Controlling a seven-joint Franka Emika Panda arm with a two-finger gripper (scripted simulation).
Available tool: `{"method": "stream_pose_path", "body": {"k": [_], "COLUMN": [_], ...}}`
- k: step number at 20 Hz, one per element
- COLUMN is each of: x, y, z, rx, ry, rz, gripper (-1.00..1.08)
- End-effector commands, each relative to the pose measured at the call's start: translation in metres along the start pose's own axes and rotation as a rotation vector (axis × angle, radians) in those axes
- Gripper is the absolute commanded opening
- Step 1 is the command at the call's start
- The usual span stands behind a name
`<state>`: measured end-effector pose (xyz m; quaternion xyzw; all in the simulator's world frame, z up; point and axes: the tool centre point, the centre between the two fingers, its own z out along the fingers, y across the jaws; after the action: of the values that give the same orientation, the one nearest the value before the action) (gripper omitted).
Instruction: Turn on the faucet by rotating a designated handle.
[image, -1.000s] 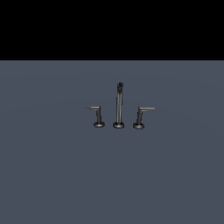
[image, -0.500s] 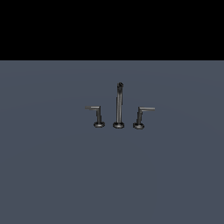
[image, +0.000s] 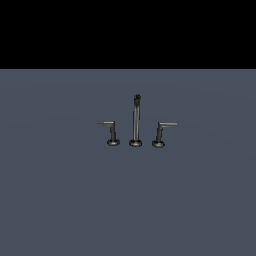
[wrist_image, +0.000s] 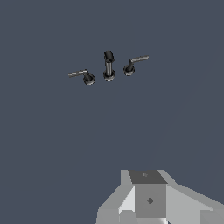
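a: on the grey floor (image: 60, 200), near the middle of the exterior view, the faucet (image: 135, 122) is found as three separate pieces in a row. the tall spout (image: 136, 120) is set between two short levers. the designated handle (image: 162, 132) is placed at the exterior view's right, its thin lever pointed away from the spout; the mirror twin (image: 110, 132) is set at the exterior view's left.

b: is the gripper state shown?

a: no. the grey body and fingers of the gripper (wrist_image: 148, 199) are seen in the wrist view, well apart from the faucet, but the fingers are not shown clearly. whether it is spread or closed cannot be told. nothing is held, as far as can be seen.

b: how is the handle expected to behave?

a: it is judged to be rigid metal, fixed at its round base and free only to pivot. a smooth, possibly slippery finish is assumed. the lever is best taken near its outer end, where the least force is needed. the leaning post is to be avoided, since little turning effect is gained there.
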<state>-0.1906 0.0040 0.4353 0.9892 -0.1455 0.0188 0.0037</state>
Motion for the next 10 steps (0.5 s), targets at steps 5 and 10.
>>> {"method": "stream_pose_path", "body": {"k": [5, 10], "x": [0.038, 0.069], "y": [-0.013, -0.019], "z": [0.046, 0.081], "rx": [-0.001, -0.002], "ry": [-0.005, -0.009], "rz": [0.167, 0.296], "gripper": [-1.0, -1.0]}}
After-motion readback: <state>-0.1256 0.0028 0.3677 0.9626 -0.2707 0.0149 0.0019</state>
